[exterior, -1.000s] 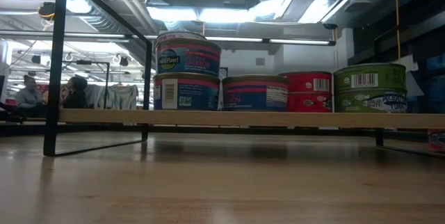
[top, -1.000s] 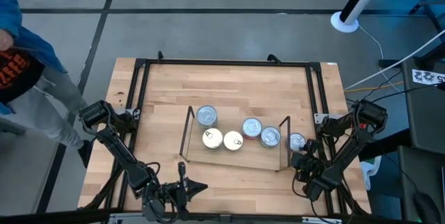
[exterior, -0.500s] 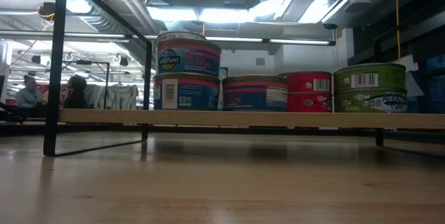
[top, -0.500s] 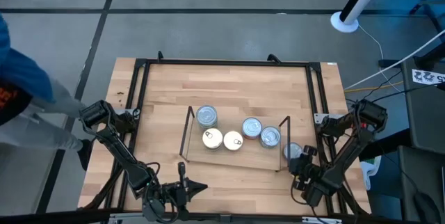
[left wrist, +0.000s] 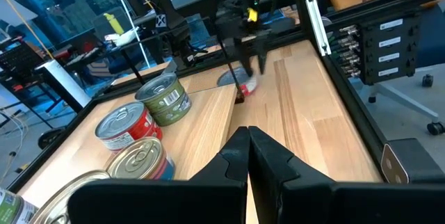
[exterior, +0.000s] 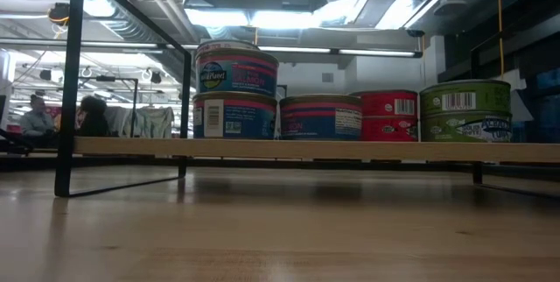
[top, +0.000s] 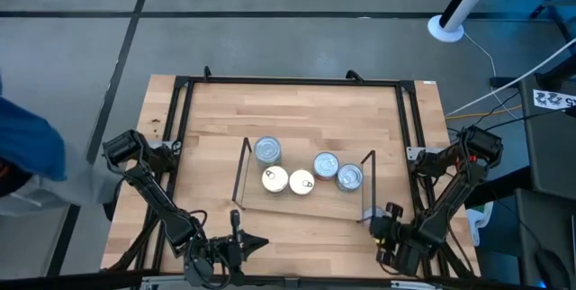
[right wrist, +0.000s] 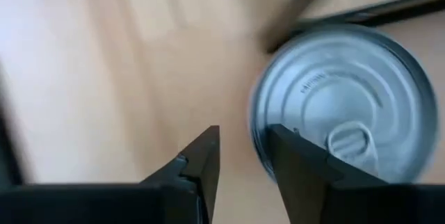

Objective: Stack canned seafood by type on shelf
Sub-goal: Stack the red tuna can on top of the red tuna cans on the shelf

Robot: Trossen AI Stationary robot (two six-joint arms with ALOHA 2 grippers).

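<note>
The shelf (top: pixel 301 203) stands in the middle of the worktop (top: pixel 297 110), its black wire uprights at the two short ends. Five tin tops show on it from above: a silver one (top: pixel 267 150) toward the far left corner, two pale gold ones (top: pixel 274 179) side by side in front of it, and two more silver ones (top: pixel 326 165) toward the right end. From table height, they read as a two-high blue stack (exterior: pixel 234 89), a single blue tin (exterior: pixel 320 117), a red stack (exterior: pixel 389 116) and a green stack (exterior: pixel 464 111).

One more silver-topped tin (right wrist: pixel 348 99) lies off the shelf, on the worktop just outside the shelf's right end. The right gripper (top: pixel 382 227) hangs over that spot near the front right corner. Its jaws stand a little apart with bare wood between them, and the tin sits just beside one finger (right wrist: pixel 295 161), not between the two (whether finger and tin touch I cannot tell).

The left gripper (top: pixel 238 240) waits at the front edge of the worktop, pointing toward the shelf, jaws pressed together on nothing.

A person's blue sleeve (top: pixel 27 155) shows off the worktop's left side.
</note>
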